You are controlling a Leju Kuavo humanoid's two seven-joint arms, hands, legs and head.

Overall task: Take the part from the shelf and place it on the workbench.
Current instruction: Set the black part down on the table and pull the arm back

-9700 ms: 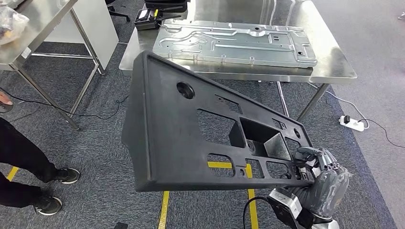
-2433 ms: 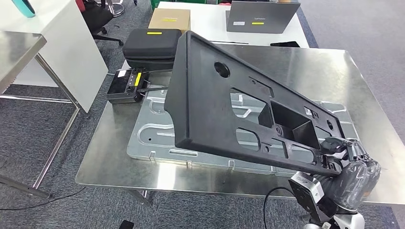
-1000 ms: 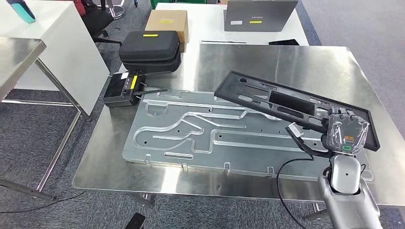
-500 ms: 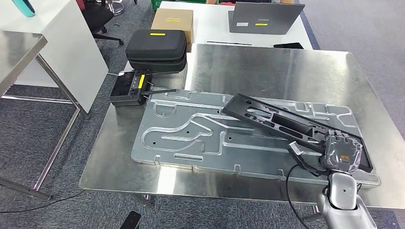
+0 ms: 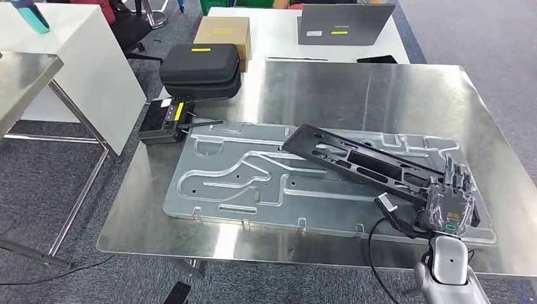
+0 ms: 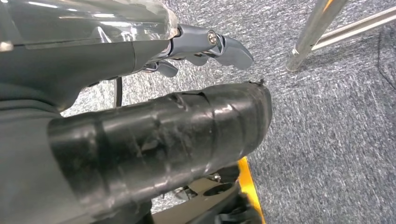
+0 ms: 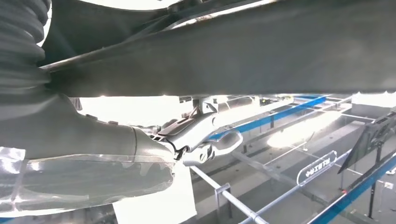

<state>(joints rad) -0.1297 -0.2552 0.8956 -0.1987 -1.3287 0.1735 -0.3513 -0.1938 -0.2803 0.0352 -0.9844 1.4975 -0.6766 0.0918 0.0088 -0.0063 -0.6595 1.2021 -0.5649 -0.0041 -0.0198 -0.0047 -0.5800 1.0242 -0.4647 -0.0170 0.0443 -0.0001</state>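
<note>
The long black plastic part [image 5: 361, 163] with several cut-outs lies flat on the embossed metal plate [image 5: 240, 180] on the steel workbench [image 5: 380, 88]. My right hand [image 5: 451, 199] is at the part's near right end, fingers stretched out flat above it and gripping nothing. In the right wrist view the part [image 7: 243, 56] runs as a dark band beside that hand's straightened fingers [image 7: 205, 137]. My left hand [image 6: 154, 121] hangs over the carpet, holding nothing, its fingers [image 6: 212, 44] apart from the thumb.
A black zip case [image 5: 200, 68] and a black controller [image 5: 166, 118] sit at the workbench's far left corner. A cardboard box [image 5: 221, 28] and a laptop [image 5: 345, 22] stand on the white table behind. Another steel table [image 5: 25, 73] is on the left. A table leg [image 6: 313, 32] is near my left hand.
The part has come down from a tilt to lie flat on the plate. My right hand's fingers have opened off its end. The view has shifted slightly.
</note>
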